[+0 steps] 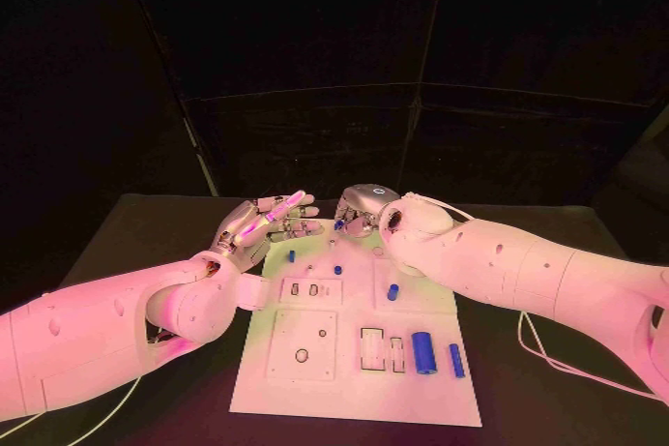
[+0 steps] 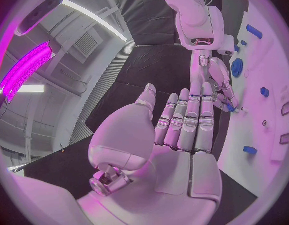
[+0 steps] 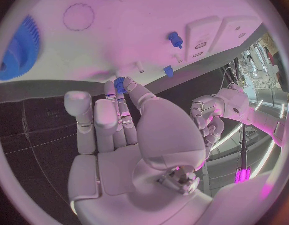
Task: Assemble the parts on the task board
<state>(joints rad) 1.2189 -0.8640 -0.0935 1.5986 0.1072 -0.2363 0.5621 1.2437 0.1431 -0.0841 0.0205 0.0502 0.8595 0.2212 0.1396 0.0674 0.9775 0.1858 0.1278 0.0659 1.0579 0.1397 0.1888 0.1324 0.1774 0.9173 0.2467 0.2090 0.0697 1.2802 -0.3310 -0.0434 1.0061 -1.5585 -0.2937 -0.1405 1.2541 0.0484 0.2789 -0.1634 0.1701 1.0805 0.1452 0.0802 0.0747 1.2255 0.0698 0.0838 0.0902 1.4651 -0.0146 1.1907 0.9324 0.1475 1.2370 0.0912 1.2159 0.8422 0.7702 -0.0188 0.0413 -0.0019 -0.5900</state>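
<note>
One small blue toothed plastic gear sits pinched at my right hand fingertips over the white task board's far edge, light, stiff, best held by its rim, while my left hand hovers flat, holding nothing.

Both white arms reach forward and converge, so the two hands sit near each other. The left robot hand is held flat and empty, its fingers straight and side by side (palm turned toward its partner). The right robot hand pinches a small blue part at its fingertips.
</note>
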